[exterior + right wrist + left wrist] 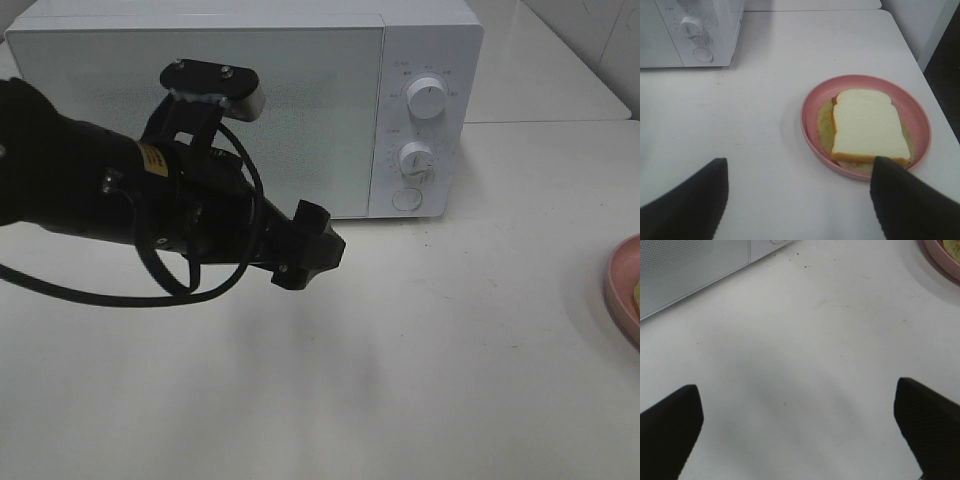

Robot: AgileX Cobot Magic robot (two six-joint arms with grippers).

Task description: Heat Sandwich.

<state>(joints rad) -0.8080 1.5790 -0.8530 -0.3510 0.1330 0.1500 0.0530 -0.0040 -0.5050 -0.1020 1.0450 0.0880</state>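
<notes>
In the overhead view the nearest thing is the bare white tabletop (400, 380), with a soft grey shadow on it under the left arm. Above that shadow hangs the black left arm, cable looped around it, ending in the left gripper (312, 248), which sits above the table in front of the microwave door and touches nothing. Its own wrist camera shows the two black textured fingers (670, 427) standing far apart with only plain tabletop between them, so this claw is wide and empty. The right gripper (800, 200) is out of the overhead view; in its wrist view its two dark fingers also stand wide apart above the table, gripping nothing. Just beyond them lies the sandwich (867, 127), thick pale cream bread with a tan crust and yellow-green filling showing at its edges, lying flat inside the round pink plate (812, 105), smaller than the plate. In the overhead view only the plate's rim shows, at the right edge of the table. Farthest back stands the white box-shaped microwave oven (250, 100), door closed, with two round white knobs (428, 100) and a round button on its right-hand panel.
</notes>
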